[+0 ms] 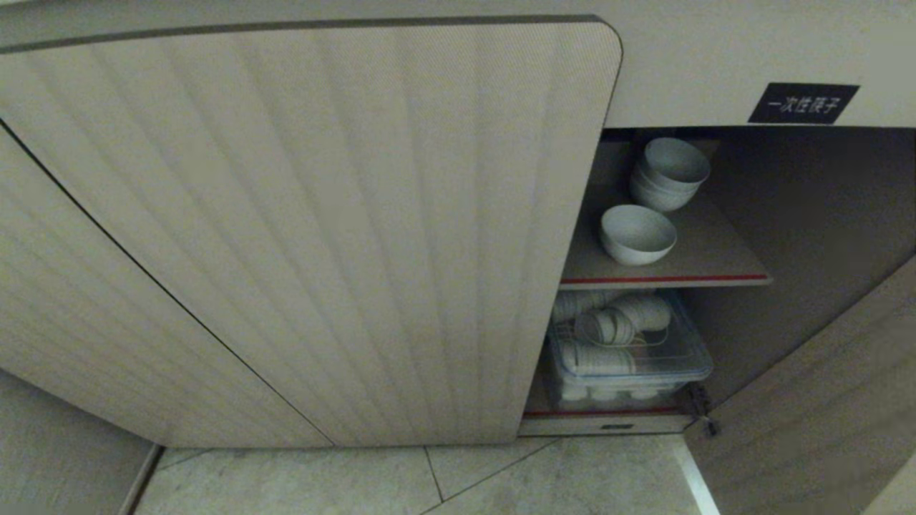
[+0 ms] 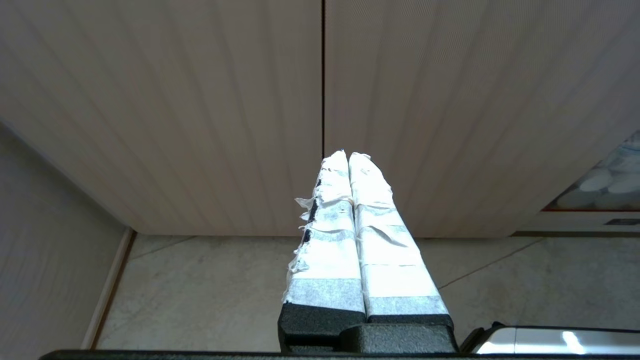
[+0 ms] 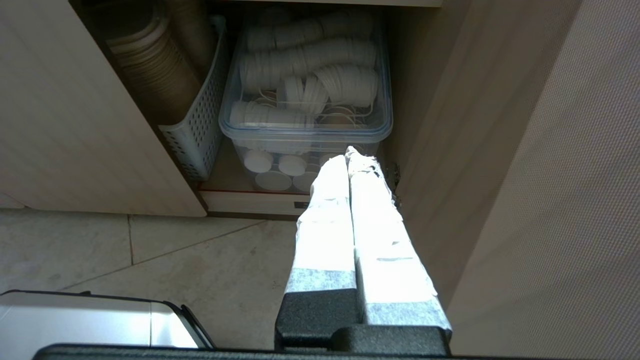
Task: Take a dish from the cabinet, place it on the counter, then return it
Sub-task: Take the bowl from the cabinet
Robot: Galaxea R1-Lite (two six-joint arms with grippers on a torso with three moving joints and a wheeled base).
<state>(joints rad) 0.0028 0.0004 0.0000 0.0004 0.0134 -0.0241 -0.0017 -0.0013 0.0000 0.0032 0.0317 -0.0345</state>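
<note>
None of three steps done | small deep white ceramic bowl (image 1: 637, 234) sits in front of a stack of bowls on red-edged shelf (image 1: 708, 263) inside low beige fluted cabinet (image 1: 308, 229) | left gripper (image 2: 348, 156), right gripper (image 3: 348, 153) both clenched, empty, low over floor | left: fetch, set down, return

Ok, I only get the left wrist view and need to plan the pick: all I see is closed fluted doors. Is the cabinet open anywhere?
Observer: Yes. In the head view the cabinet stands open on the right, its door swung out.
Operator: Any bowls within sight?
Observer: A single white bowl sits near the front of the red-edged upper shelf, with a stack of bowls behind it.
Operator: What's below that?
Observer: A clear plastic bin of white lids, beside a white perforated basket of brown paper cups.
Operator: And the right gripper?
Observer: The right gripper is shut and empty, pointing at that bin.
</note>
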